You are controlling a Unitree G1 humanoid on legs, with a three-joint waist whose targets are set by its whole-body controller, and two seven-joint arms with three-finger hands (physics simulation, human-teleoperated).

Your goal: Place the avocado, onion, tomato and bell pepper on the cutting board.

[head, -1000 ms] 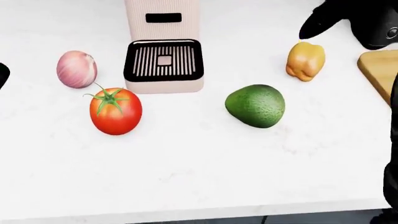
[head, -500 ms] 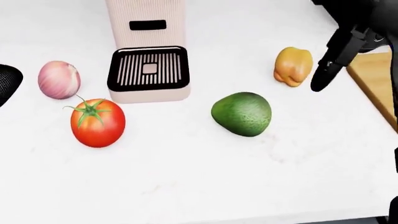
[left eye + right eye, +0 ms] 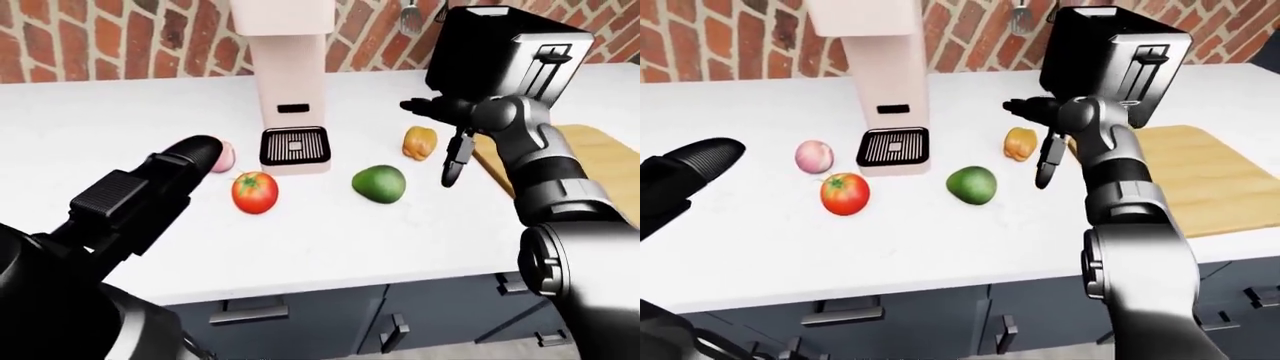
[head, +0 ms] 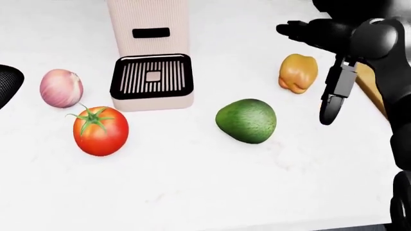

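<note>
On the white counter lie a pink onion (image 4: 61,88), a red tomato (image 4: 100,131), a green avocado (image 4: 246,120) and a yellow-orange bell pepper (image 4: 298,72). The wooden cutting board (image 3: 1205,176) lies to the right of them with nothing on it. My right hand (image 4: 316,68) is open just right of the pepper. One finger reaches left above the pepper and another hangs down beside it; I cannot tell whether either touches. My left hand (image 3: 705,157) hovers low at the left, short of the onion, and its fingers do not show.
A beige coffee machine (image 4: 149,53) stands between the onion and the pepper. A black toaster (image 3: 1110,52) sits against the brick wall behind the board. The counter's near edge (image 3: 940,281) runs above grey drawers.
The camera has shifted a little, sliding the scene left. My right hand came down from the upper right to the pepper's right side, and its fingers are now spread above and beside it.
</note>
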